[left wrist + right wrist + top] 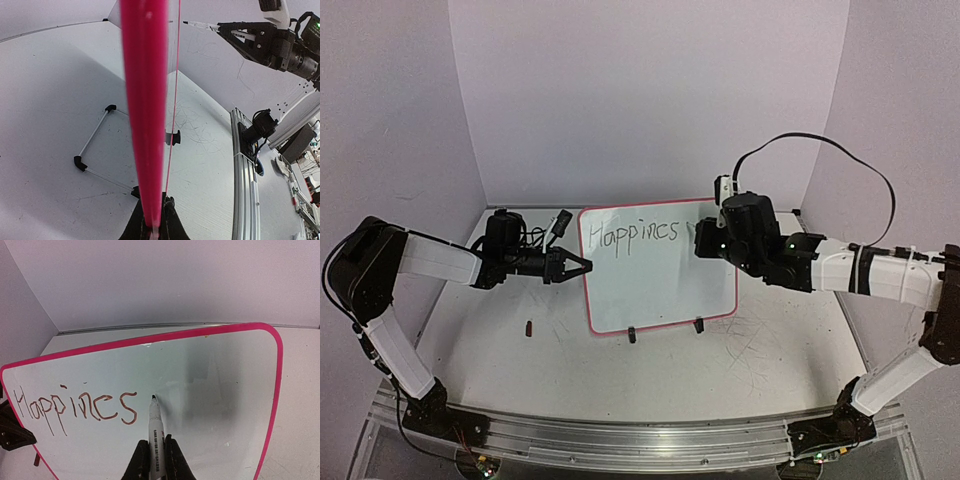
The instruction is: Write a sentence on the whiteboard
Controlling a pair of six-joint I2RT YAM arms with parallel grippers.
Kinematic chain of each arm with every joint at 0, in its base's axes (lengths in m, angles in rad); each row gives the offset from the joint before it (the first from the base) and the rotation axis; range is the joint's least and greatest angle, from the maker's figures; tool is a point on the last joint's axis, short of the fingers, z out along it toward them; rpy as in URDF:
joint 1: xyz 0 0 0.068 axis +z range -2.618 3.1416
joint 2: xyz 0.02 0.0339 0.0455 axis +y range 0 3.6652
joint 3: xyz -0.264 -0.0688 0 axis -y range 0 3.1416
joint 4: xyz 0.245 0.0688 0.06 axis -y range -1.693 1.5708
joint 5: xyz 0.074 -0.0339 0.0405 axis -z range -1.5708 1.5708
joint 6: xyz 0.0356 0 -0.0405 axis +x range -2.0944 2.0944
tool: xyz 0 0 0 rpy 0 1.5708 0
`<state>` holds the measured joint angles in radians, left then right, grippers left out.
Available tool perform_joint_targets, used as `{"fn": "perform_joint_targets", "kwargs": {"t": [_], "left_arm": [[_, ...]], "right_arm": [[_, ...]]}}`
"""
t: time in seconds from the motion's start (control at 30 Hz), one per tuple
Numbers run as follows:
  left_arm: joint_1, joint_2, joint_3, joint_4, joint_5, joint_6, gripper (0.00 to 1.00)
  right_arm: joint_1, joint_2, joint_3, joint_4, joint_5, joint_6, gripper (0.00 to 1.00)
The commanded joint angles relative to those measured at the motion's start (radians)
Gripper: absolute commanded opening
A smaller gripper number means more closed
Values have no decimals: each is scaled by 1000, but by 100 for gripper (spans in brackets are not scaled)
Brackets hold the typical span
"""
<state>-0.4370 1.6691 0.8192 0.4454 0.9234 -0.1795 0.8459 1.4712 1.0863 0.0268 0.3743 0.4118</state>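
The whiteboard (660,285) stands tilted on two black clip feet (632,335), its frame red-pink. The sentence (633,233) reads "Happines" in one line, and it also shows in the right wrist view (75,407). My left gripper (583,266) is shut on the board's left edge; in the left wrist view the frame (145,110) runs edge-on out of the gripper (155,229). My right gripper (156,462) is shut on a white marker (156,432). Its black tip sits at the board (215,385) just right of the last "s". The right gripper (703,243) is in front of the board's upper right.
A small dark object (529,327) lies on the tabletop left of the board's lower corner. A thin wire support with black ends (95,135) stands behind the board. The enclosure's white walls are close behind. An aluminium rail (640,440) runs along the near edge.
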Motion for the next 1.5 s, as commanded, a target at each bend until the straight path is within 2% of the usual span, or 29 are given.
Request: {"fn": "perform_joint_targets", "kwargs": {"t": [0.0,0.73,1.47], "left_arm": [[-5,-17,24,-36,-39,41,0],[-5,-11,25,-37,-38,41,0],[-5,-6,28,-39,-35,41,0]], "right_arm": [[-11,13,31,41,30,-11,0],[-6,46,36,46,-49,-35,0],[-3,-21,-23,-16,43,8,0]]}}
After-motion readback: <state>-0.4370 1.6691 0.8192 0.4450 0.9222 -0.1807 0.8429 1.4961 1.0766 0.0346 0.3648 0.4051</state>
